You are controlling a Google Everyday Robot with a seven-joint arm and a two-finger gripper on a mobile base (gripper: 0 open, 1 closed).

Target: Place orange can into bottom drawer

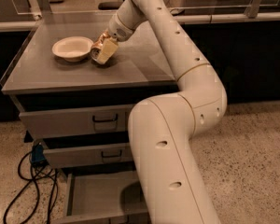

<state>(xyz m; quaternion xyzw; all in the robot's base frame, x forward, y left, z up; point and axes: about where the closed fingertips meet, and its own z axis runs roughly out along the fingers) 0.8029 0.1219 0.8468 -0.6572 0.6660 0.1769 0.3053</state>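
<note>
Beside white bowl (57, 48): our gripper (103, 50) pinches the tilted orange can (99, 44), so we can lift it.
Well below white bowl: bottom drawer (98, 196) stands open to receive it.

Quick count: one orange can (97, 47), one white bowl (72, 48) and one pincer (104, 55) right at the can, all on the one grey surface (60, 76). Under that there are three grey drawers: one top drawer (60, 122), one middle drawer (74, 157) and one bottom drawer (95, 197), with two dark handles (105, 119) showing, one on each of the upper two. Also one white arm (177, 125), one blue plug (37, 155) on the floor, and a tangle of black cables (23, 190) I can't count.
</note>
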